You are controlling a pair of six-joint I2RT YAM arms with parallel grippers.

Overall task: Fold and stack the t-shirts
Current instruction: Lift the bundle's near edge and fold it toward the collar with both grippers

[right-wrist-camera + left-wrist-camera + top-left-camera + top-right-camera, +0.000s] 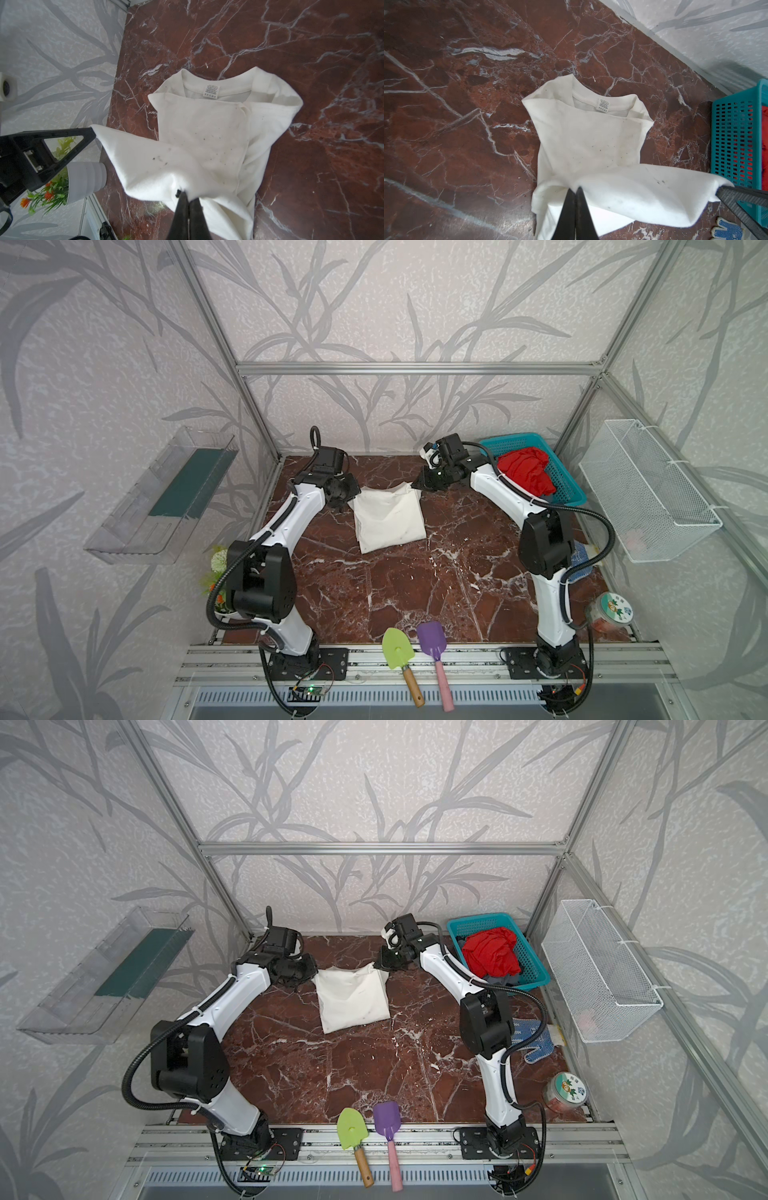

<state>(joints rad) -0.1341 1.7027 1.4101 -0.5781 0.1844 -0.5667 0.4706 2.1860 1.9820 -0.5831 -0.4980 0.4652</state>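
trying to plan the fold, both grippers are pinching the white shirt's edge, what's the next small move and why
Probably carry both pinched corners together toward the collar and lay them there. The left gripper and right gripper are each shut on a raised corner of the cream t-shirt, whose collar lies flat at the opposite end.

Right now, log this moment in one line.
left gripper: shut on white t-shirt | right gripper: shut on white t-shirt | shirt edge stretched between them, collar end on table | red t-shirt: in basket
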